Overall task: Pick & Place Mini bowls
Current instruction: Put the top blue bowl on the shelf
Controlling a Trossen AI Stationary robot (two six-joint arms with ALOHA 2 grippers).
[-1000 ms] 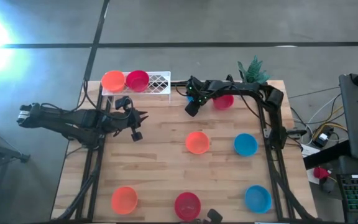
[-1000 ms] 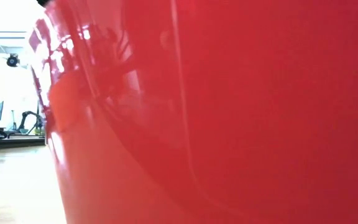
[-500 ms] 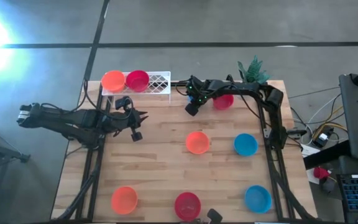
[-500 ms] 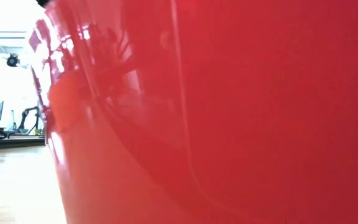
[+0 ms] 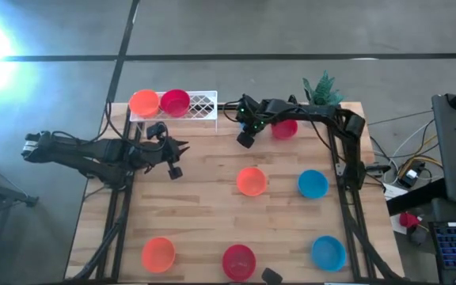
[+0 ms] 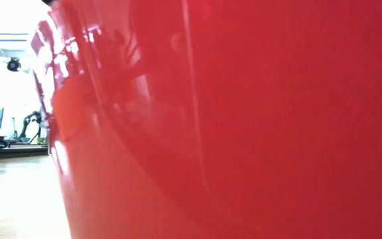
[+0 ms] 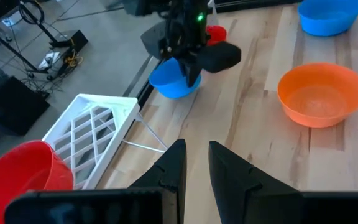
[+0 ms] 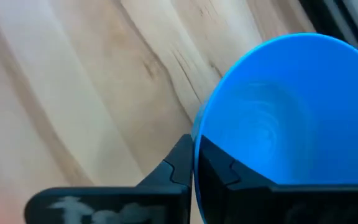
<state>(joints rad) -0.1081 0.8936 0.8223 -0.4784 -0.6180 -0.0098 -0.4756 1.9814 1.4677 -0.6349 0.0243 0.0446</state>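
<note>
My right gripper (image 5: 246, 133) stands at the table's far edge, just right of the white wire rack (image 5: 199, 104), and is shut on a blue mini bowl (image 7: 174, 82). The same bowl fills much of the right wrist view (image 8: 278, 112). An orange bowl (image 5: 143, 102) and a red bowl (image 5: 174, 101) sit in the rack. Another red bowl (image 5: 284, 127) rests beside my right arm. My left gripper (image 7: 196, 149) waits at the table's left side, its fingers a narrow gap apart with nothing between them. My right gripper pinches the blue bowl's rim (image 8: 196, 134), with one finger (image 8: 180, 163) outside the wall and the other (image 8: 219, 169) inside the bowl. The fingers come slanting down from above. The bowl hangs tilted below them, close over the table's far edge (image 7: 179, 94).
On the wood lie an orange bowl (image 5: 251, 181), a blue bowl (image 5: 313, 184), and along the near edge an orange (image 5: 157, 253), a red (image 5: 238, 260) and a blue bowl (image 5: 328, 252). A green plant (image 5: 321, 89) stands far right. The red bowl (image 6: 244, 119) blocks the low view.
My right gripper has shifted a little at the far edge, rising slightly. The other bowls have stayed where they were.
</note>
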